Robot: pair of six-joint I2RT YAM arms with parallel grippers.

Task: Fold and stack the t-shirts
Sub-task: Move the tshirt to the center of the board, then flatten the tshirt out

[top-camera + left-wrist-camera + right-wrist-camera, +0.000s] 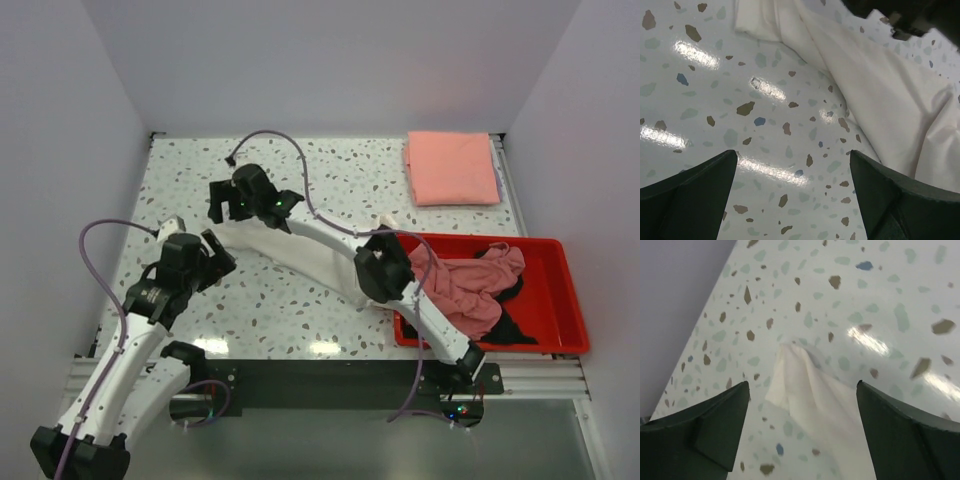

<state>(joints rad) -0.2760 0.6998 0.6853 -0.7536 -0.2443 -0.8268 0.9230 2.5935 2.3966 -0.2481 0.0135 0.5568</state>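
Both arms are stretching out, jaws gaping.
The left arm (pixel 120 350) is angling forward from its base, its left gripper (pixel 792 195) hanging spread wide; the right arm (pixel 400 290) is reaching diagonally across to the left, elbow bent, its right gripper (pixel 802 425) pointing more sideways than down, fingers parted.

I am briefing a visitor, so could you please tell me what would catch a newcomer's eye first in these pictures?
The red bin on the right, heaped with a dusty-pink shirt and a black shirt, stands out first. Then the salmon-pink shirt, folded at the far right corner, and the white shirt stretched across the middle beneath the right arm.
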